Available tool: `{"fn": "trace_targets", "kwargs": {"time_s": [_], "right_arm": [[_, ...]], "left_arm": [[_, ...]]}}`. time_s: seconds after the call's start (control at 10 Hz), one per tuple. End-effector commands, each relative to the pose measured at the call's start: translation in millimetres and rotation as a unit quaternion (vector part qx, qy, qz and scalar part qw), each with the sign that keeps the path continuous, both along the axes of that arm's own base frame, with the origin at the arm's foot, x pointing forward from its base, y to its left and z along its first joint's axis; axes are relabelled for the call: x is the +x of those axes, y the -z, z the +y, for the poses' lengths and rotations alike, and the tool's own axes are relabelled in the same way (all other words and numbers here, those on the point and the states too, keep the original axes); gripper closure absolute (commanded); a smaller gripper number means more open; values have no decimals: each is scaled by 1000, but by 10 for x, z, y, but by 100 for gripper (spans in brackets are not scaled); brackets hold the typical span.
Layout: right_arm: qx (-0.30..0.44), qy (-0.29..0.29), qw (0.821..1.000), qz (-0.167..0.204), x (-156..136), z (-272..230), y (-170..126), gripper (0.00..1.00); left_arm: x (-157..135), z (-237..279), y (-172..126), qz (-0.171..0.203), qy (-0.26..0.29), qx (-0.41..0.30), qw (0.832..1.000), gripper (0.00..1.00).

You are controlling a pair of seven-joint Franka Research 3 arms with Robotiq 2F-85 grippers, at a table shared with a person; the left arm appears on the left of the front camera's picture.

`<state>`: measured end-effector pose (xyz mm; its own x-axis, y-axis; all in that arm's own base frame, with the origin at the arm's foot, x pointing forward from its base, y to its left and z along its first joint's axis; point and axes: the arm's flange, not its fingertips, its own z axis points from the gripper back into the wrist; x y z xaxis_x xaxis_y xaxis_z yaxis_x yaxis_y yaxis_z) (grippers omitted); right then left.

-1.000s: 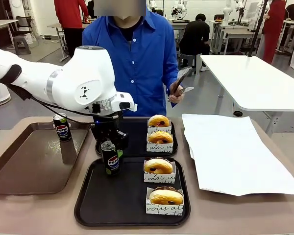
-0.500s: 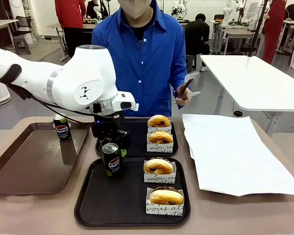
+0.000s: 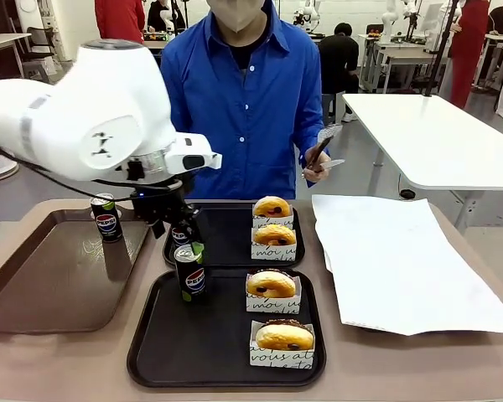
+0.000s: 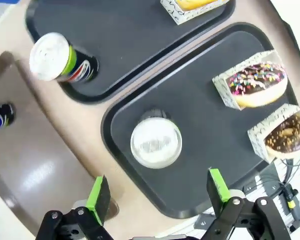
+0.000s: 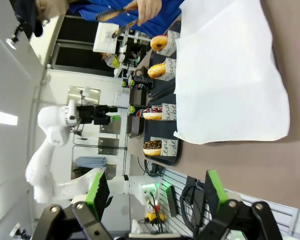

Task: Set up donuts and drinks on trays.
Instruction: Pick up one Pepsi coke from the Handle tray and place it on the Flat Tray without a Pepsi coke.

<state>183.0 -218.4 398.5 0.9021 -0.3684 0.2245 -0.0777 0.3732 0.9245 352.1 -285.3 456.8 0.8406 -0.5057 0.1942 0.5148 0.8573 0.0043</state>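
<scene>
Tan table (image 3: pixel 33 368), listed left to right from the near tray (image 3: pixel 159 352).
Progress, as judged: nearly done; each black tray holds two donuts and one can, with one can left over.
Brown tray (image 3: pixel 33 293), far left: spare can (image 3: pixel 106 218).
Near tray: can (image 3: pixel 190 272) upright at its left; two sleeved donuts (image 3: pixel 272 285) at right.
Far tray (image 3: pixel 235 251), behind: can (image 4: pixel 55 57), two donuts (image 3: pixel 272 207).
Left gripper (image 4: pixel 157 192): jaws wide, empty, above the near can.
Right gripper (image 5: pixel 152 192): spread, empty.
Paper sheet (image 3: pixel 402 260), right: bare.
</scene>
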Motion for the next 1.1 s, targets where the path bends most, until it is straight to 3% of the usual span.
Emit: {"fn": "trace_targets", "kwargs": {"time_s": [0.0, 0.3, 0.4, 0.9, 1.0], "right_arm": [[6, 0, 1000, -12, 8, -5, -7, 0], [6, 0, 1000, -12, 8, -5, -7, 0], [6, 0, 1000, -12, 8, -5, -7, 0], [6, 0, 1000, -12, 8, -5, -7, 0], [6, 0, 1000, -12, 8, -5, -7, 0]], "left_arm": [[-312, 222, -19, -14, -19, -11, 1000, 0], [-354, 429, 41, -13, -75, -11, 997, 0], [-335, 318, -40, -15, -27, -6, 1000, 0], [-362, 344, -33, -15, -35, -7, 999, 0], [-199, 592, -250, -8, -75, -69, 995, 0]]}}
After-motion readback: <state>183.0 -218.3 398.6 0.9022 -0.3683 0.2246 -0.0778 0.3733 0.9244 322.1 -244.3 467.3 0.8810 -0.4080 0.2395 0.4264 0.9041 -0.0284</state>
